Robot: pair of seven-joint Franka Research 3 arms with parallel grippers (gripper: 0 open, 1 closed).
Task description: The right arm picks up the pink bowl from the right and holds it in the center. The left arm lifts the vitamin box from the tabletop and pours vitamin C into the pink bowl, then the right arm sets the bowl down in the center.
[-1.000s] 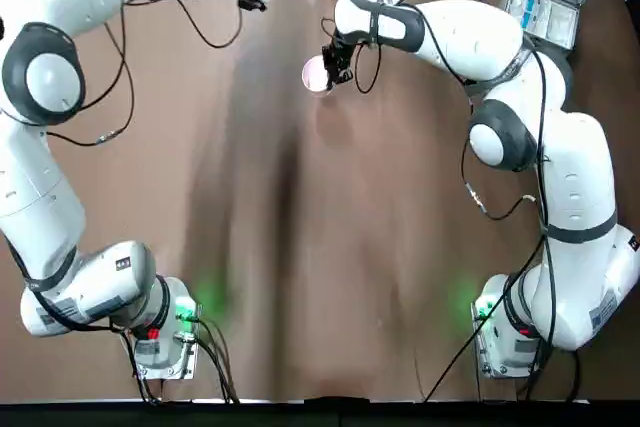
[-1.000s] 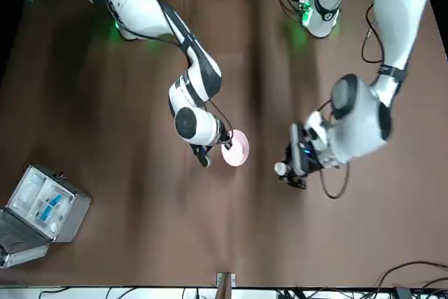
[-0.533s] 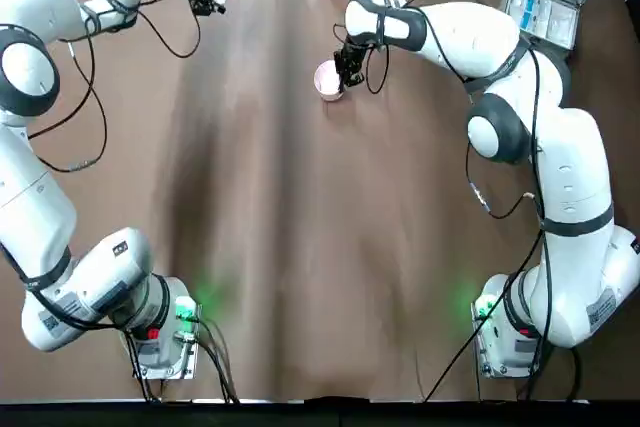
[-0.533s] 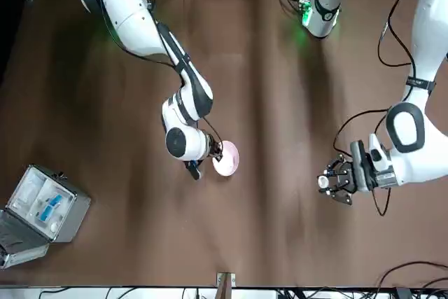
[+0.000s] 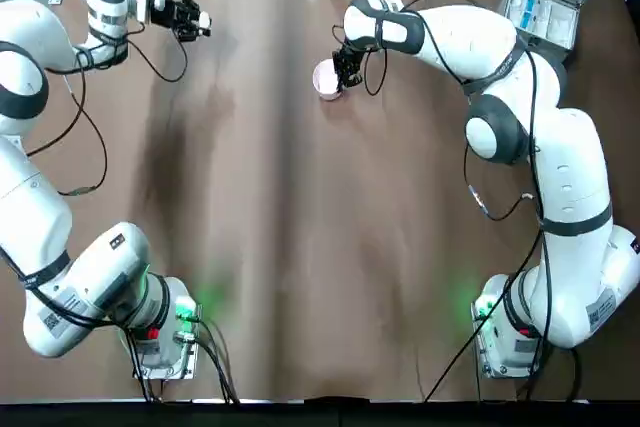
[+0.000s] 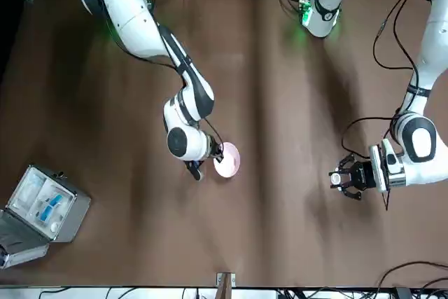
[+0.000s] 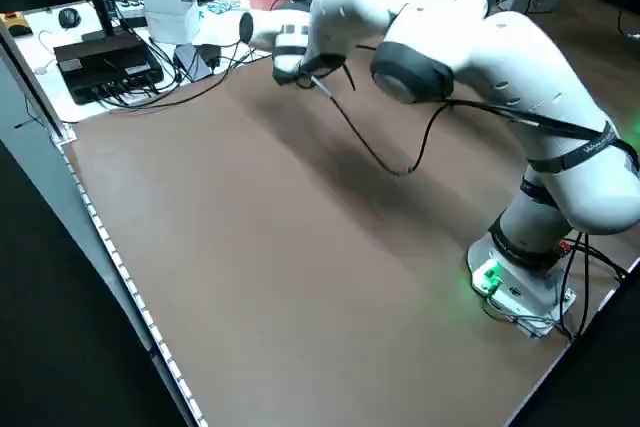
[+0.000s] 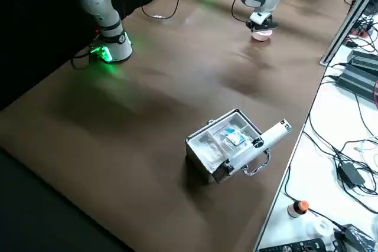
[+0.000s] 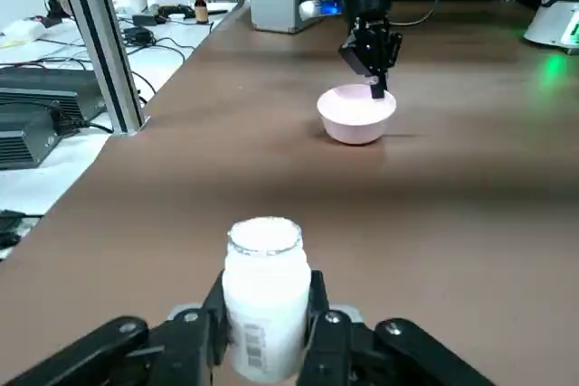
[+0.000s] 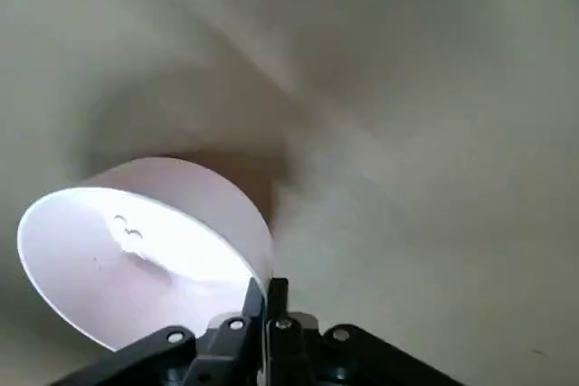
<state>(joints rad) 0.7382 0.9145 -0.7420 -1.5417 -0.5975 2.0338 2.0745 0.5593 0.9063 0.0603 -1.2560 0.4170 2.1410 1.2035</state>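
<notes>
The table [image 5: 280, 247] is brown and matte, with faint darker streaks. An open silver case [image 8: 221, 146] rests on it.

matt brown tabletop [image 5: 300, 247]; smooth white bottle [image 9: 265, 314].

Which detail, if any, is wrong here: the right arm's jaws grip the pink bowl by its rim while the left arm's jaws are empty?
The left arm's jaws are not empty: the left wrist view shows them closed around the white container. The right arm's jaws do grip the pink bowl by its rim.
</notes>
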